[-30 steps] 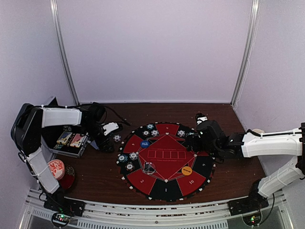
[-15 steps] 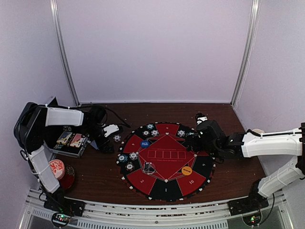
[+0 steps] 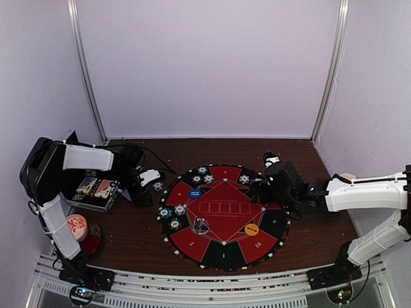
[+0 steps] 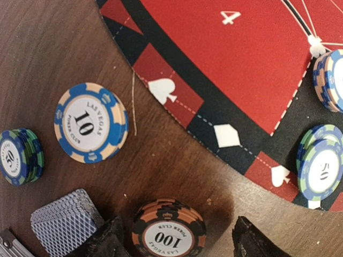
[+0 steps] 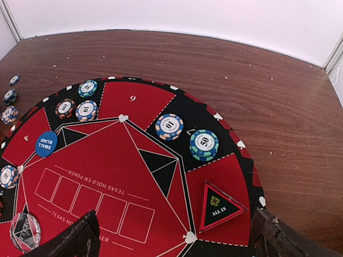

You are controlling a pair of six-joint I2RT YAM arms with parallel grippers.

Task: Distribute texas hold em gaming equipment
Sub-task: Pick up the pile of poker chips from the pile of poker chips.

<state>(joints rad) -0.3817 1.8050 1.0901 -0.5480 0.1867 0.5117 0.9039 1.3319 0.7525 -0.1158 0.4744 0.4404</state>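
100 chip stack: lay on bare table, just beyond left rim of mat
Left gripper: jaws stood apart, straddling it; nearer arm

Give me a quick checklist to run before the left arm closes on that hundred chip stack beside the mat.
1. 100 chip stack between the left end effector fingers: ok.
2. Fingers gripping the stack: not ok, bare table shows between one finger and it.
3. Card deck clear of the fingers: cannot tell, it lies right beside one.
4. 10 chip outside the grasp: ok, lying apart.
5. Right end effector open, over the mat, away from the stack: ok.
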